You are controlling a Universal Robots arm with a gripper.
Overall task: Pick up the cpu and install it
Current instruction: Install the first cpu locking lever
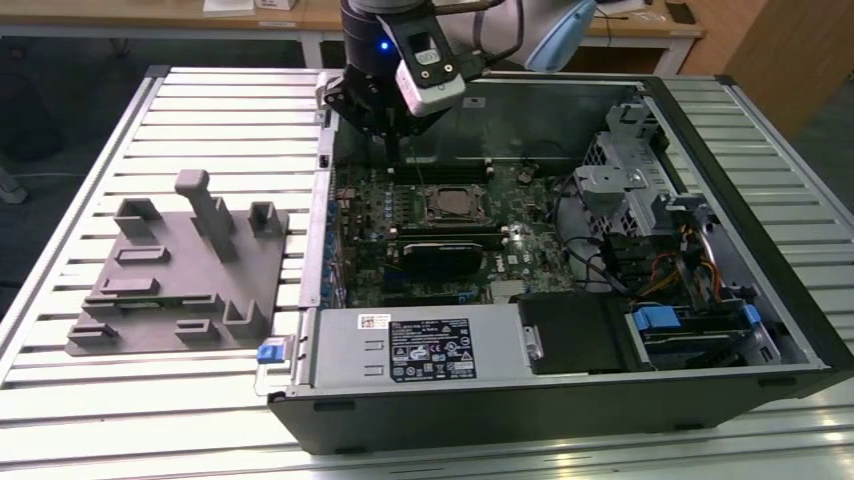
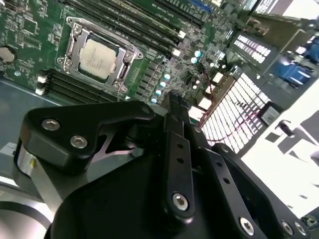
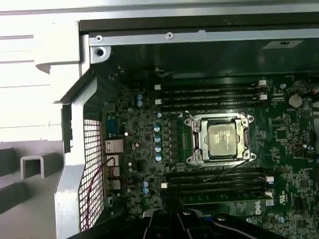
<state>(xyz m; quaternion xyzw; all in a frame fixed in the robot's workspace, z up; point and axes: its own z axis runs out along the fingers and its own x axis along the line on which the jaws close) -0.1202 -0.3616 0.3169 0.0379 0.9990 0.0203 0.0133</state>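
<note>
The arm hangs vertically at upper centre of the exterior view, its gripper (image 1: 388, 128) pointing down over the open computer case (image 1: 747, 250), jaws pressed together and empty. The cpu (image 1: 451, 203) sits in its metal-framed socket (image 3: 221, 139) on the motherboard (image 1: 534, 245), centre frame, apart from the jaws.

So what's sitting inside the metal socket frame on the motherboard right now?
The cpu sits inside the socket frame, silvery top facing up, also seen in the second wrist view. Whatever lies beneath the chip is covered. The gripper is off to the side, holding nothing.
</note>
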